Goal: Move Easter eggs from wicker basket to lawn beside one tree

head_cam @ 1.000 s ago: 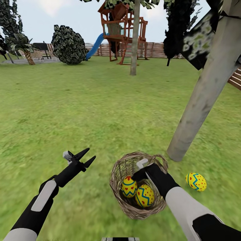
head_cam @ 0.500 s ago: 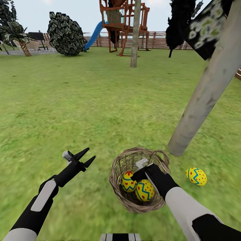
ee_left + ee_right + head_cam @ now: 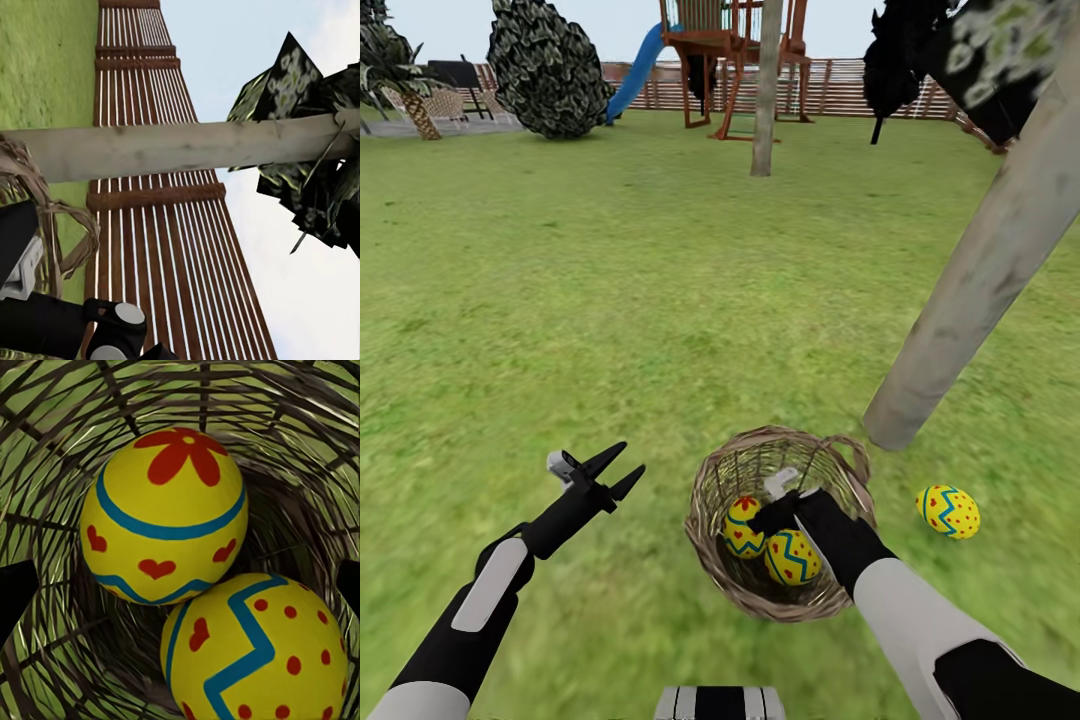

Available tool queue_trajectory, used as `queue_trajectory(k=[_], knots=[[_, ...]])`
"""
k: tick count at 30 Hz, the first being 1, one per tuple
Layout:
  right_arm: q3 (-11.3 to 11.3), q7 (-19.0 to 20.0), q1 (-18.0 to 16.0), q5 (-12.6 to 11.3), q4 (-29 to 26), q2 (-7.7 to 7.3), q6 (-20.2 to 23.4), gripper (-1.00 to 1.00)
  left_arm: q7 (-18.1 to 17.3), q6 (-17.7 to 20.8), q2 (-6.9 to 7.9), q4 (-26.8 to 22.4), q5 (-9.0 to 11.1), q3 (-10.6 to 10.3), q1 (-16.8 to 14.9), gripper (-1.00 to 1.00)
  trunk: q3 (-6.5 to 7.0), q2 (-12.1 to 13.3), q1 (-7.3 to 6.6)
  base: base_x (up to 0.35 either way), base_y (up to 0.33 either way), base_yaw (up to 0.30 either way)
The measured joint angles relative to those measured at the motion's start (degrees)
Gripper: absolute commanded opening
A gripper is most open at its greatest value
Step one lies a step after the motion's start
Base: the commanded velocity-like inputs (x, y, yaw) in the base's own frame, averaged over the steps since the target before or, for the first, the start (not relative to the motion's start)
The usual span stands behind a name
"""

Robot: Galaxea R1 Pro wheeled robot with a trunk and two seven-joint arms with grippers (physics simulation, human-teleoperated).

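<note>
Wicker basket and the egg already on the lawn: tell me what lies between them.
Head view: only bare lawn lies between the wicker basket and the egg on the grass. The tree trunk stands just behind that gap, not in it.

Head camera tilted down; right gripper deeper in basket.

Whole head view shifted: play tower (image 3: 732,60), fence (image 3: 860,90) and round bush (image 3: 548,65) slid toward the top edge, less sky than 1 s ago, camera move, not the things. Wicker basket (image 3: 712,500) and tree (image 3: 980,275) base sit higher in frame. Right gripper (image 3: 770,512) has gone lower inside the basket, tips now at the egg with the flower top (image 3: 742,528), hiding more of it; dotted egg (image 3: 792,558) beside it partly covered by the wrist.
</note>
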Motion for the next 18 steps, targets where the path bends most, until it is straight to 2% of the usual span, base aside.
queue_trajectory(k=[18], knots=[[-0.1,-0.1,0.0,-0.1,-0.1,0.02,-2.0,1.00,0.0,0.0,0.00,0.0,0.0,0.0,0.0,1.00,-3.99,-0.2,0.46,0.000,0.000,0.000]])
